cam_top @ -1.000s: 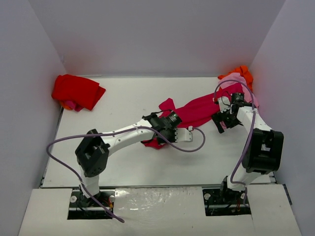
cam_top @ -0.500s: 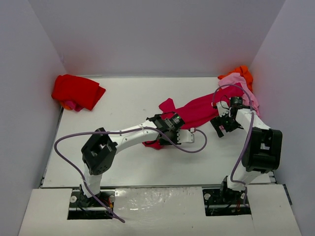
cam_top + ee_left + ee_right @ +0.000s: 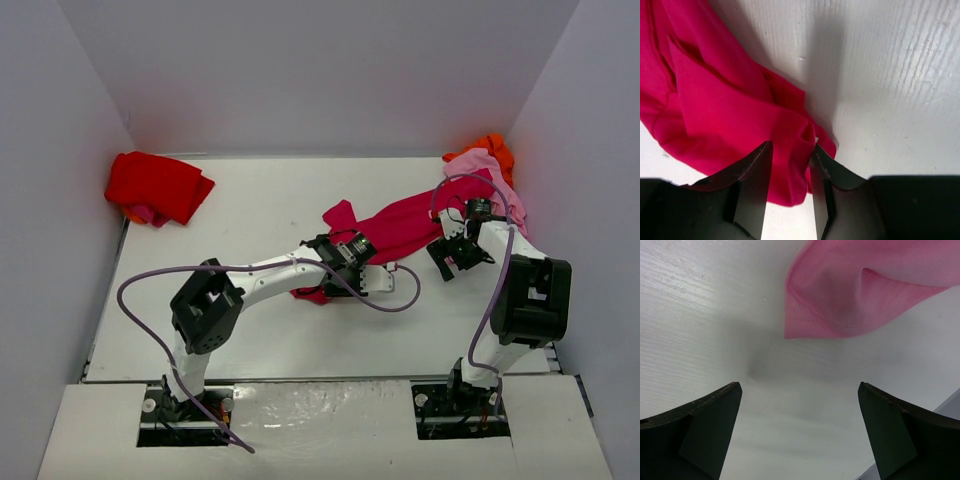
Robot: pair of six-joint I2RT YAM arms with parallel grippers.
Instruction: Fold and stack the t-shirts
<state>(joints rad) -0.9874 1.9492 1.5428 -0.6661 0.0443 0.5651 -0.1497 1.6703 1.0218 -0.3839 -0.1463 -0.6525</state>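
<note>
A crimson-magenta t-shirt (image 3: 400, 225) lies crumpled across the table's middle. My left gripper (image 3: 325, 283) is low over its near-left end. Its jaws stand a little apart, and a loose fold of the crimson cloth (image 3: 715, 110) sits between the fingers (image 3: 757, 180). At the back right a pale pink t-shirt (image 3: 485, 170) lies heaped with an orange t-shirt (image 3: 492, 147) behind it. My right gripper (image 3: 450, 258) hovers wide open over bare table, just short of a pink hem (image 3: 860, 295). A bright red t-shirt (image 3: 155, 185) lies folded at the back left.
Grey walls close in the table on the left, back and right. Bits of orange and pink cloth (image 3: 140, 213) peek from under the red shirt. A purple cable (image 3: 400, 300) loops off the left arm over the table.
My left gripper's jaws have parted from shut, letting go of the crimson fold. The left elbow has swung a little to the right. The right gripper has barely moved.
</note>
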